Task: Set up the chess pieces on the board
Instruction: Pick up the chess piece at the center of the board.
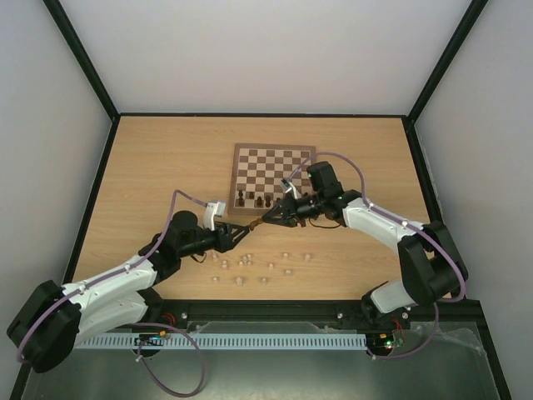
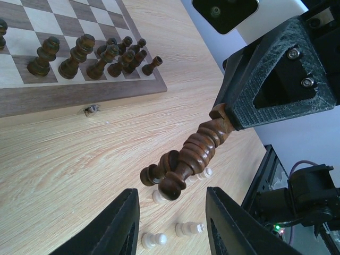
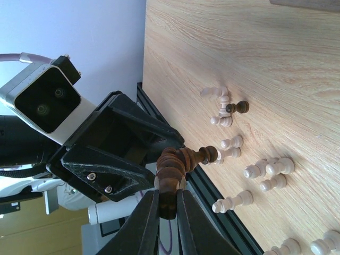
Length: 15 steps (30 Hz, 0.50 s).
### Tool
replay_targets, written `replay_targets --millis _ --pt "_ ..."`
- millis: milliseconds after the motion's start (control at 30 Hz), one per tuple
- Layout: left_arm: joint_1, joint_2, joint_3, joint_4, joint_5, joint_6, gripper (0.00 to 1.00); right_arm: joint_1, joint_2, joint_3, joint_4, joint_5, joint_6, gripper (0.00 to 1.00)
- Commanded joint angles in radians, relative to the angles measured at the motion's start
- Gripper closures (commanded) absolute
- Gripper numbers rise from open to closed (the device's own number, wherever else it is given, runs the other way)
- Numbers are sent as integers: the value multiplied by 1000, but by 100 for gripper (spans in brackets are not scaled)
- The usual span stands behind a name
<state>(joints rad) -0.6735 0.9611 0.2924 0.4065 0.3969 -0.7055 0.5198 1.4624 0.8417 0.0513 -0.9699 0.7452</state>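
**Item:** dark chess piece [image 2: 199, 146], tall and turned. It is held in the air just off the 6 o'clock edge of the board [image 1: 234, 179], above the table [image 1: 166, 158].

**Holder:** right gripper [image 2: 226, 112]. Its jaws are closed on the base end of the piece, and the right wrist view shows both fingers pressed against it.

**Receiver:** left gripper [image 2: 171, 212]. Its jaws stand apart with the head of the piece in the space between them. There is a gap on either side and no contact shows.

**Orientation:** the long axis is tilted. In the left wrist view the base sits at 1 o'clock and the head at 7 o'clock, pointing down into the left jaws. From above, the left gripper lies at 8 o'clock of the right one, almost tip to tip.

**Assessment:** this looks like a hand-over. The next move depends on the left jaws closing across the axis near the head while the right grip lasts. Both arms are equally near, and only the left is free.

**Adjunct:** small dark piece [image 2: 151, 175] beside the head. Cannot tell whether it is carried too or lies behind.

**Other stock:**
- dark pieces [image 2: 79, 56], upright on the board's near rows.
- pale pieces [image 1: 250, 267], scattered on the table at 6 o'clock of the board, several lying down.
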Motion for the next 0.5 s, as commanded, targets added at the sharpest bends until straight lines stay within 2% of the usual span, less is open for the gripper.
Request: replay_targets --millis 0,233,467 --pt "-2 25 33 58 14 15 63 11 19 29 3 -39 -6 90" --pt "-7 62 45 79 23 14 64 15 31 33 2 -41 -13 90" --pt "-8 89 60 73 27 15 91 16 45 34 4 -41 -19 90"
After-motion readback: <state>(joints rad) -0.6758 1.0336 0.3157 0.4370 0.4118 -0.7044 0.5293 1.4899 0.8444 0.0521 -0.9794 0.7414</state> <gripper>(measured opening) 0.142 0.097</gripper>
